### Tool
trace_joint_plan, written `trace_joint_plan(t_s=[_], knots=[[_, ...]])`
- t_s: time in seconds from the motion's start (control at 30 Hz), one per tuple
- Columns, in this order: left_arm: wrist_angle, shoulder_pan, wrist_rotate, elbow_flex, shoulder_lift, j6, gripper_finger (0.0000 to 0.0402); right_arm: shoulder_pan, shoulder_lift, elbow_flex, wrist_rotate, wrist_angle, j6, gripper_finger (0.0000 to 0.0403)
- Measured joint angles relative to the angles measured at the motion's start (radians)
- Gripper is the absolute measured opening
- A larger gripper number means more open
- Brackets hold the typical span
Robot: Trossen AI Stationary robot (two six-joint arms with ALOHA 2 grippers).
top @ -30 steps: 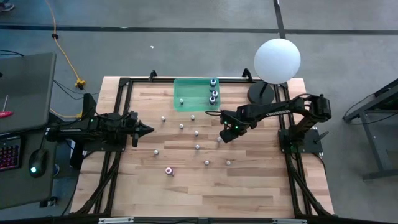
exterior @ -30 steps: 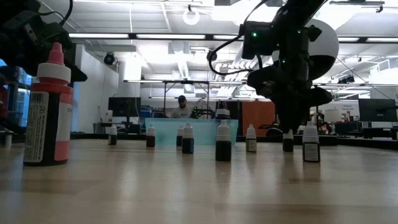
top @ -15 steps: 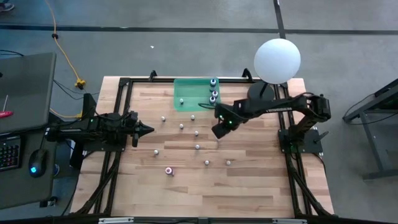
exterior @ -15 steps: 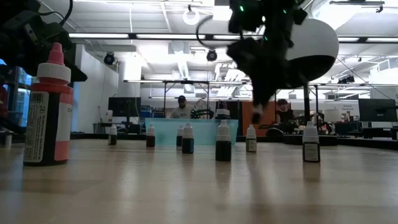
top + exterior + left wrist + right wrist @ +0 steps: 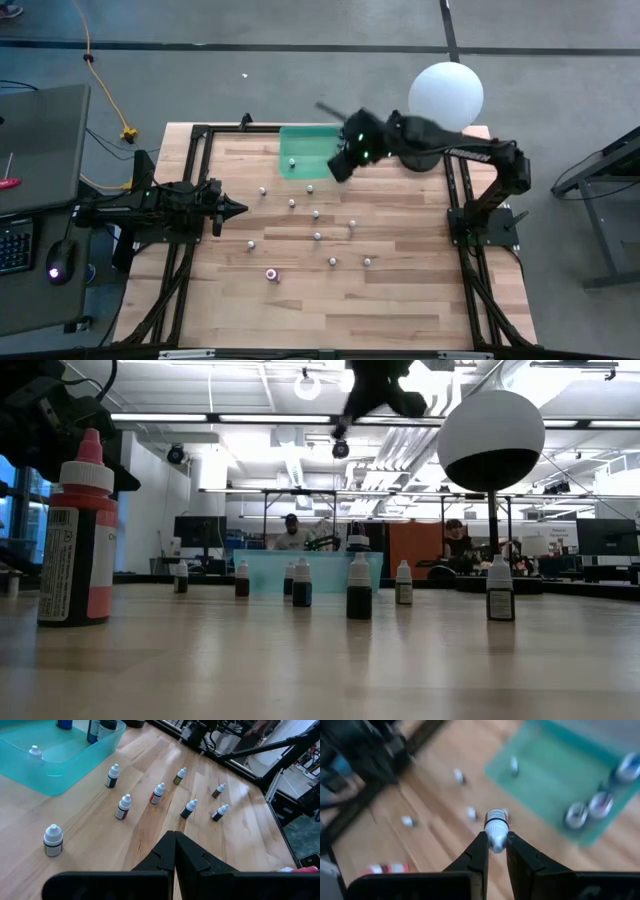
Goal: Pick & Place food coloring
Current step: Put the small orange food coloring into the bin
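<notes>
Now the right gripper [image 5: 340,166] hangs high over the near corner of the green tray [image 5: 300,150], where a second ago it was down among the loose bottles in the middle of the table [image 5: 420,290]. In the right wrist view its fingers [image 5: 479,851] are clamped on a small white-capped bottle [image 5: 495,826], cap pointing back toward the camera, with the tray and the few larger bottles [image 5: 590,807] already in it lying below. One bottle has thus been lifted off the wood and carried most of the way across; what remains for it, by my reckoning, is a lowering into the tray and a release, with care not to knock the bottles standing at the tray's right end. About ten small bottles [image 5: 316,214] are left scattered on the table, and a pink one [image 5: 270,274] lies nearer the front edge, so the job is far from finished. The left gripper [image 5: 236,209] waits at the table's left side, fingers pressed together on nothing, as it was a second ago.
</notes>
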Motion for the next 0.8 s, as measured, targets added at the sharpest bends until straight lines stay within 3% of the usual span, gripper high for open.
trace_joint_plan(t_s=[0.17,0.3,0.6,0.8], knots=[[0.000,0.000,0.000,0.000,0.000,0.000,0.0000,-0.067,0.002,0.157,0.047,0.020,-0.107,0.0040],[0.000,0.000,0.000,0.000,0.000,0.000,0.0000,-0.132,0.049,0.287,0.014,0.036,-0.174,0.0040],[0.000,0.000,0.000,0.000,0.000,0.000,0.0000,-0.206,0.355,0.636,-0.134,-0.048,-0.304,0.0040],[0.000,0.000,0.001,0.000,0.000,0.000,0.0000,-0.247,0.401,0.510,-0.190,0.030,-0.318,0.0040]])
